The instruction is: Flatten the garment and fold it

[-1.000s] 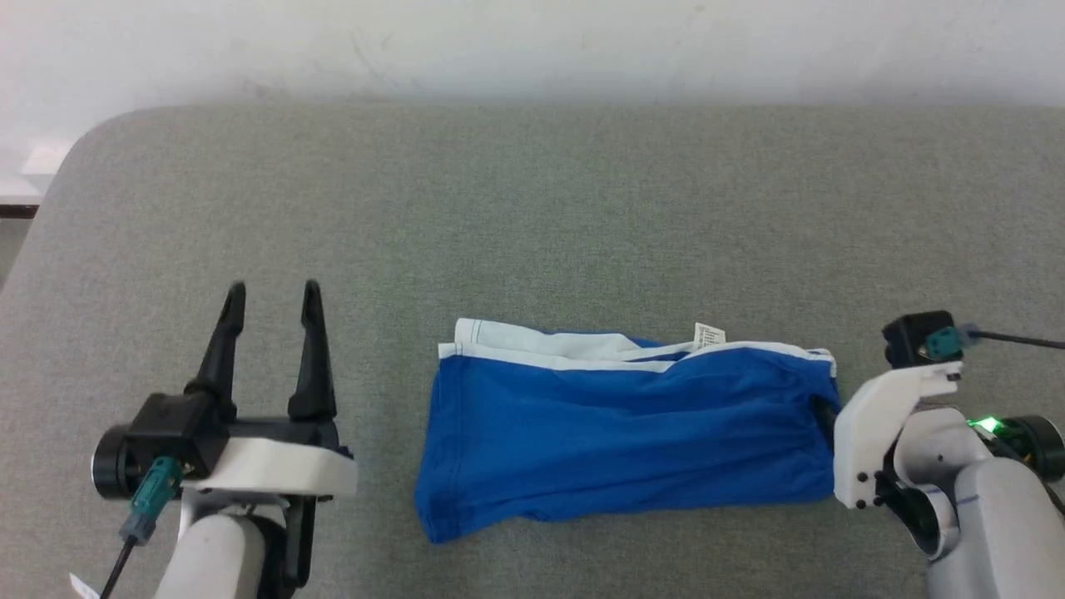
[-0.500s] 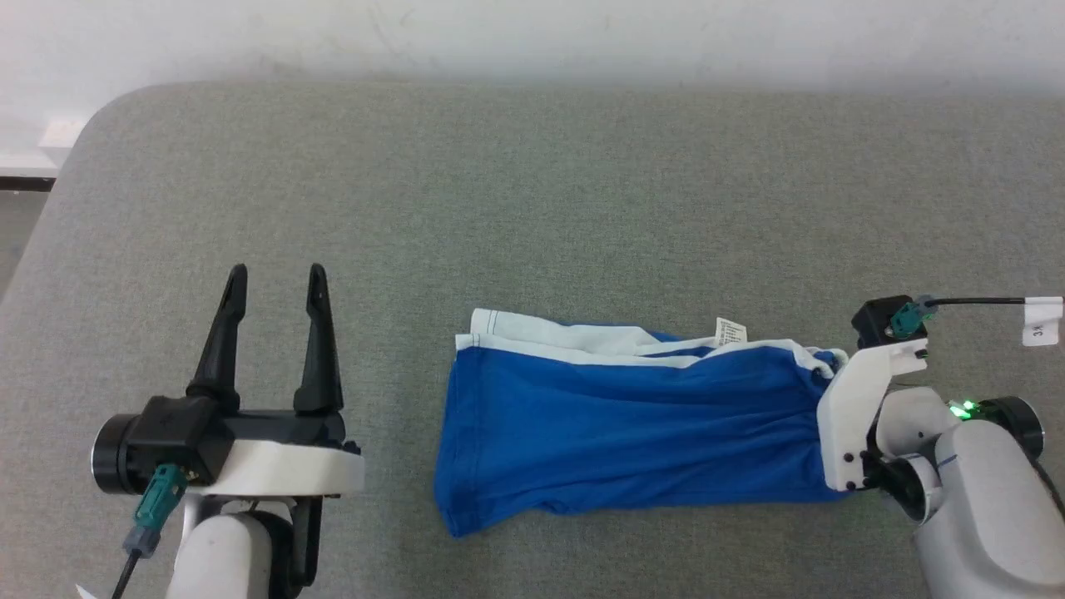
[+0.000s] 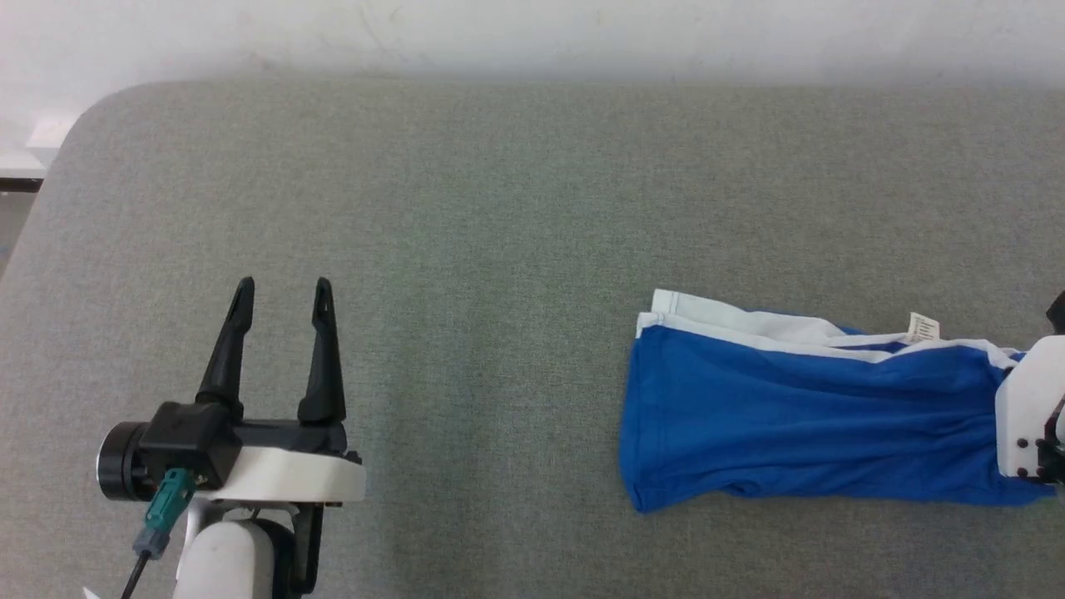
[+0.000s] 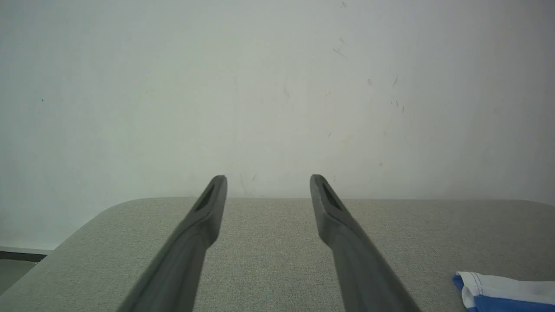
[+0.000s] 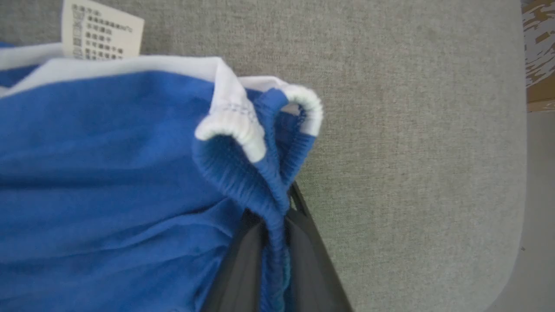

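Okay, garment [image 3: 815,416] lies on the right part of the grey table [image 3: 499,208]. Its long axis runs left-right, with the white-trimmed edge and care tag [image 3: 923,327] toward the table's far side. Its right end is just inside the head view's edge, partly covered by the right gripper. The right gripper [image 5: 272,225] is pinched on the bunched ribbed waistband, fingertips hidden by fabric. Over the table's left part, the left gripper [image 3: 283,287] is spread wide and empty.

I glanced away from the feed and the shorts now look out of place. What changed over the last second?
The right gripper closed on the gathered right end of the garment and dragged it across the grey table toward the robot's right. The fabric now lies pulled out near the head view's right edge. The left gripper stayed open and empty at the lower left.
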You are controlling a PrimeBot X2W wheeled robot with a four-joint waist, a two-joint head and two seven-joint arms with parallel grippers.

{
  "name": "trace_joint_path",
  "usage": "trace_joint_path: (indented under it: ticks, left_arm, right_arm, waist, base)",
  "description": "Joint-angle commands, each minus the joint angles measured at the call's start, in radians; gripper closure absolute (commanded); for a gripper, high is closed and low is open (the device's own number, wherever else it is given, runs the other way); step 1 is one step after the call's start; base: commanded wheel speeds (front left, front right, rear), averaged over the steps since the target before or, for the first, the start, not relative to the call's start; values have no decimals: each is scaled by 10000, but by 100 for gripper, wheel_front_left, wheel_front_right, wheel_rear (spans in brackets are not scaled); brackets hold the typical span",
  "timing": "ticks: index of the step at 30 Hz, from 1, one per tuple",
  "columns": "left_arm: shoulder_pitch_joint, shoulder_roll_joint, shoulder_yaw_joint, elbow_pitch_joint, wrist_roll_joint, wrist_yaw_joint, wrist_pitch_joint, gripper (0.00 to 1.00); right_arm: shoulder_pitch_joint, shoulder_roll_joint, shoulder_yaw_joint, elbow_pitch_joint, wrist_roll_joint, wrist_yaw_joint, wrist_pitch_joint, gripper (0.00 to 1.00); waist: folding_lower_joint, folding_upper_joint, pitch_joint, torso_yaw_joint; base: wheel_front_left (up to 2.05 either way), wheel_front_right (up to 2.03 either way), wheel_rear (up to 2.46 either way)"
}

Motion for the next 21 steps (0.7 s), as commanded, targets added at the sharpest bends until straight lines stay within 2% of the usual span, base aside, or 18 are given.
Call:
trace_joint_path:
  ticks: [1,4,7,13,16,18,21]
  left_arm:
    - [-77,-60,78,56,86,-30,-47,0]
    - [-27,-95,179,156,113,-18,-47,0]
    - [77,-127,241,337,102,-7,-47,0]
    - [172,-177,335,433,118,148,-47,0]
    - [156,-197,308,483,107,193,-47,0]
    - [137,-208,271,511,96,211,-47,0]
    - [91,-221,223,555,74,220,-47,0]
  right_arm:
    - [-100,-85,36,-25,-162,-23,111,100]
    - [-70,-173,437,-296,-93,-23,600,100]
    - [58,-330,1257,-931,425,-23,1462,100]
    - [501,-1023,3076,-3546,1763,-23,3387,100]
    - [615,-1227,3791,-4763,2242,-23,3964,100]
    - [613,-1211,4237,-5300,2414,-23,4152,100]
    - [453,-840,4765,-5579,2495,-23,4165,100]
  waist:
    - [-1,0,-32,-17]
    - [-1,0,-122,-90]
    - [-1,0,-265,-159]
    - [-1,0,-465,-205]
    - [-1,0,-499,-159]
    - [-1,0,-498,-109]
    - [-1,0,-469,-7]
  base:
    - [0,0,0]
    - [0,0,0]
    - [0,0,0]
    - [0,0,0]
    - [0,0,0]
    - [0,0,0]
    - [0,0,0]
